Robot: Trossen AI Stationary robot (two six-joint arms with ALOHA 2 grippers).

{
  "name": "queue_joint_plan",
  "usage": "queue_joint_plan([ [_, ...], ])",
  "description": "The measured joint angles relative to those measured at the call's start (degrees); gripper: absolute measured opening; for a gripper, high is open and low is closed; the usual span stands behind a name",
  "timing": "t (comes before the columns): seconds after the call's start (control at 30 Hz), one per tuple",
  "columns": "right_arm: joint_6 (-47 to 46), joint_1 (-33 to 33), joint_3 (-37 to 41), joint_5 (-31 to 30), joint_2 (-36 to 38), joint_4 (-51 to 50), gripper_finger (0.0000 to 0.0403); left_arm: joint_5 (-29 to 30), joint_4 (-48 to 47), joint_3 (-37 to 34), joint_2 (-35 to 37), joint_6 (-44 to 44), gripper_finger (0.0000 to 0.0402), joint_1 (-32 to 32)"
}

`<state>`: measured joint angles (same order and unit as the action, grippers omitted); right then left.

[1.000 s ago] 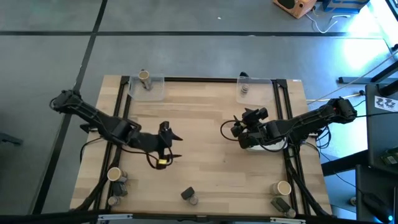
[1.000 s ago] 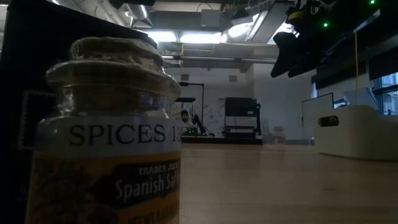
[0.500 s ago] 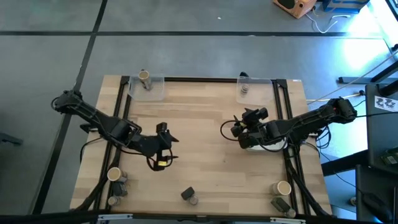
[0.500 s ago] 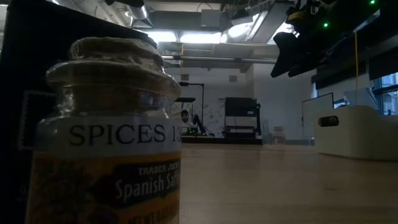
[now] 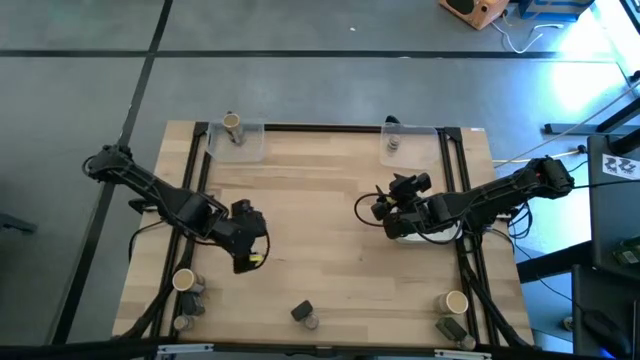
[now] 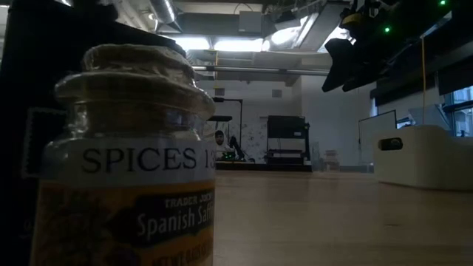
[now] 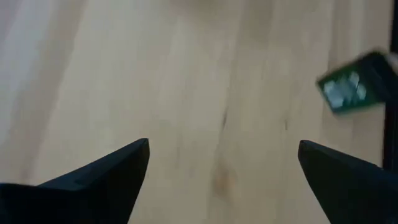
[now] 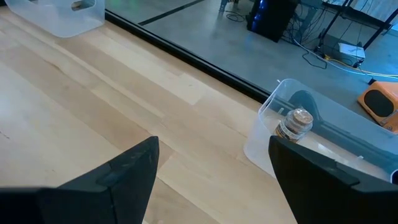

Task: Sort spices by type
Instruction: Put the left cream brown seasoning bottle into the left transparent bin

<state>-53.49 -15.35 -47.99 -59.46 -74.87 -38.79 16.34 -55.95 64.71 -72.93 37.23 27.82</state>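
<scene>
Spices stand in groups along the near edge: a tan cylinder (image 5: 184, 280) with grey-capped jars (image 5: 197, 291) at the left, a dark boxy pack (image 5: 301, 311) with a jar (image 5: 312, 321) in the middle, and a tan cylinder (image 5: 456, 301) with a pack (image 5: 450, 328) at the right. That middle jar (image 6: 133, 155) fills the left part of the low view. Another tan cylinder (image 5: 232, 125) stands in the far-left clear tray, and a cork-topped jar (image 8: 297, 122) in the far-right one. My left gripper (image 5: 249, 250) is open over bare wood (image 7: 224, 149). My right gripper (image 5: 381, 208) is open above the table (image 8: 214, 143).
Two clear trays (image 5: 245, 140) (image 5: 408, 145) sit at the far edge. A white rectangular dish (image 5: 412, 232) lies below the right arm, also visible in the low view (image 6: 421, 157). Black rails run along the table's sides. Bare wood spans the table's middle.
My left gripper has drawn back toward the table's left edge and tipped its fingers downward, staying open. My right arm has kept still, and no spice has moved.
</scene>
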Motion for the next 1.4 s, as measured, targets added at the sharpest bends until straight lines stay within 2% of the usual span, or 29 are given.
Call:
queue_joint_plan([
  [0.13,0.0,0.0,0.0,0.0,0.0,0.0,0.0303,-4.6,-8.0,0.0,0.0,9.2,0.0397,1.9],
  [0.27,0.0,0.0,0.0,0.0,0.0,0.1,0.0303,-5.5,-13.7,0.0,0.0,17.5,0.0396,5.1],
  [0.87,0.0,0.0,0.0,0.0,0.0,1.4,0.0303,-6.7,-23.9,-1.5,0.1,41.9,0.0396,23.0],
  [0.97,0.0,0.0,0.0,0.0,0.0,1.7,0.0303,-7.4,-23.6,-1.5,0.0,43.0,0.0396,24.0],
  [1.2,0.0,0.0,0.0,0.0,0.0,1.7,0.0303,-8.3,-21.4,-1.5,0.1,52.4,0.0395,24.3],
  [1.4,0.0,0.0,0.0,0.0,0.0,1.8,0.0303,-14.2,-21.7,-1.5,0.1,54.6,0.0395,25.3],
])
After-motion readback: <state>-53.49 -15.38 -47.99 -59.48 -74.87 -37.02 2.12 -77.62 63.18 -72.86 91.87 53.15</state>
